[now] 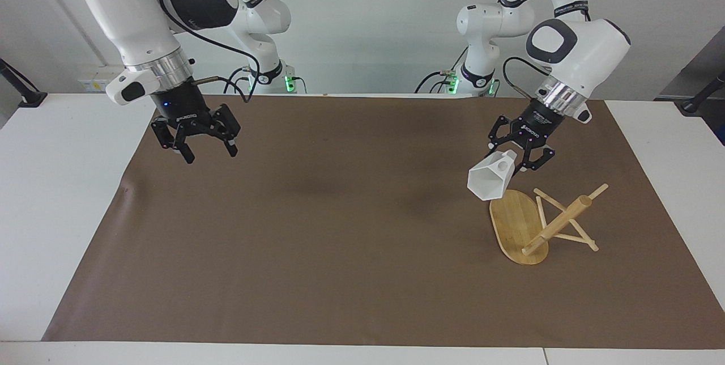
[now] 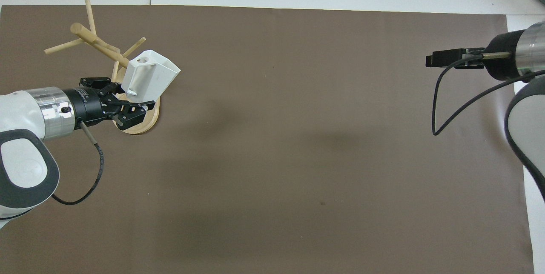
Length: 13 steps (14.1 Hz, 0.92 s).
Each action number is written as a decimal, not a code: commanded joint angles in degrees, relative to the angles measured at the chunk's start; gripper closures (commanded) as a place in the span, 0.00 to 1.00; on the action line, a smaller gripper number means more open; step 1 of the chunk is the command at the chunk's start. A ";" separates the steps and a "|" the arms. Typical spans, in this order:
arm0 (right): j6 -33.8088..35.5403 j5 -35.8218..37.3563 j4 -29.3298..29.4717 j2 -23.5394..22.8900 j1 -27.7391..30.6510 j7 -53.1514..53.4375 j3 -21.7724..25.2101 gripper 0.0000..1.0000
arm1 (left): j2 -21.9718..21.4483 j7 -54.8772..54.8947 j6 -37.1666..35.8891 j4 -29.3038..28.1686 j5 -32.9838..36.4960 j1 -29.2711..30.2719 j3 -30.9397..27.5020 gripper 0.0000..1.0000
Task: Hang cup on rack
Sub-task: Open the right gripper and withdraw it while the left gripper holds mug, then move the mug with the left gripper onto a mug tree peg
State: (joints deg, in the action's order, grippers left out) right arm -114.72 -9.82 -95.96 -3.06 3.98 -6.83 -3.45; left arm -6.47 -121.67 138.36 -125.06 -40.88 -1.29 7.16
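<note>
Left claw [image 1: 520, 152] grasping cup [image 1: 489, 179] above rack [image 1: 529, 226]; right claw [image 1: 195, 137] spread, empty.

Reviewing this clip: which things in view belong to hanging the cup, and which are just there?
Belongs to the job:
- cup, held in the air by the left gripper over the rack's base
- rack, standing on the mat

Just there:
- right gripper, open, moving aside over the brown mat
</note>
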 commanded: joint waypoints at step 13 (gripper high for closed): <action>21.89 7.80 8.24 -0.10 -0.99 2.76 4.95 0.00 | 5.06 -6.99 10.88 1.57 0.80 -0.21 -0.48 1.00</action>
State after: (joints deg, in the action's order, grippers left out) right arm -95.85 -2.81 -90.01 -2.78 3.69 -10.08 1.37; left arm -2.33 -126.39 148.23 -124.68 -40.88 -1.24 6.98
